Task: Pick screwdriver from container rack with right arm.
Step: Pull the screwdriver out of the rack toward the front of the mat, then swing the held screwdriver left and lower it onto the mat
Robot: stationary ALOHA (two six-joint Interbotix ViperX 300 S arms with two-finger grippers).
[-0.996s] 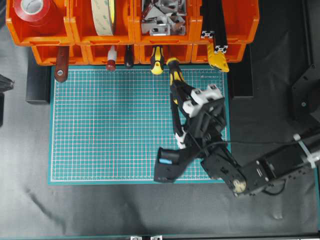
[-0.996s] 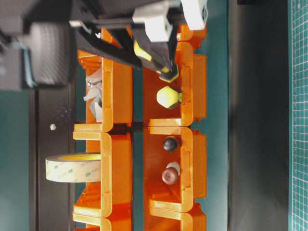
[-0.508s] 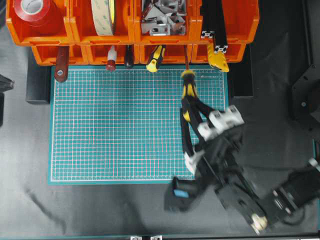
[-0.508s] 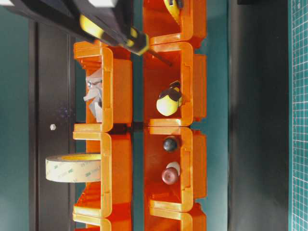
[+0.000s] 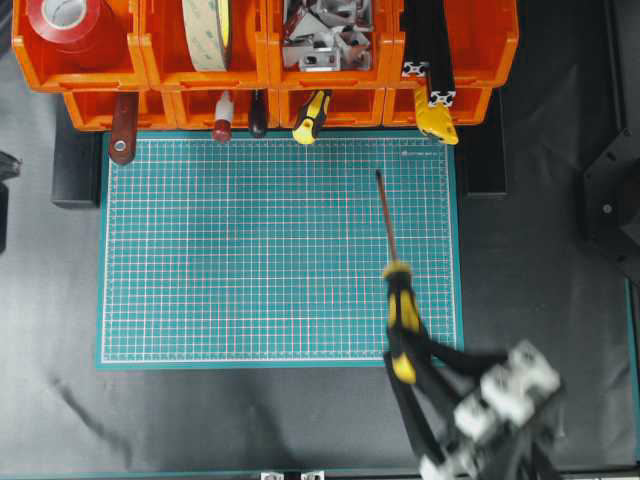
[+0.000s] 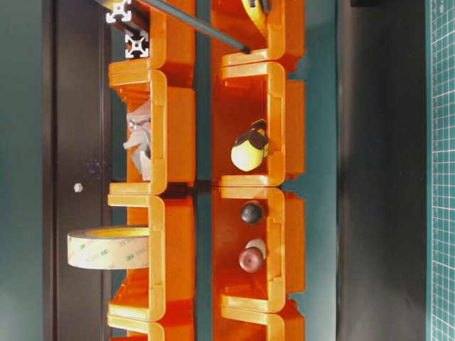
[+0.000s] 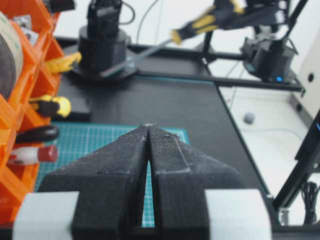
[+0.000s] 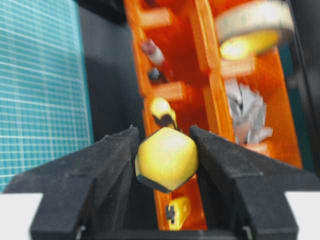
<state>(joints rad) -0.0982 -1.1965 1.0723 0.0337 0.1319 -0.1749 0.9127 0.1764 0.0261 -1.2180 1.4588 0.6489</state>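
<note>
The screwdriver (image 5: 400, 318), with a yellow-and-black striped handle and a thin dark shaft, is clear of the orange container rack (image 5: 150, 60) and hangs over the green mat (image 5: 250, 250); its tip points at the bins. My right gripper (image 5: 404, 352) is shut on the handle near the mat's front right edge. In the right wrist view the handle's yellow butt (image 8: 167, 159) sits clamped between the fingers of my right gripper (image 8: 163, 137). The shaft (image 6: 192, 25) crosses the top of the table-level view. My left gripper (image 7: 149, 126) is shut and empty, beyond the mat's left side.
A stubbier yellow-and-black handle (image 5: 312, 112) sticks out of the lower bins, with a red-capped tool (image 5: 222, 122), a dark handle (image 5: 258, 115), a brown handle (image 5: 122, 125) and a yellow tool (image 5: 437, 120). Upper bins hold red tape (image 5: 65, 25), a tape roll (image 5: 205, 30), metal brackets (image 5: 320, 35) and black extrusions (image 5: 430, 50).
My right gripper has drawn the screwdriver back out of the rack toward the mat's front edge; the shaft tip is now free of the bin. The stubby handle has tilted slightly.
</note>
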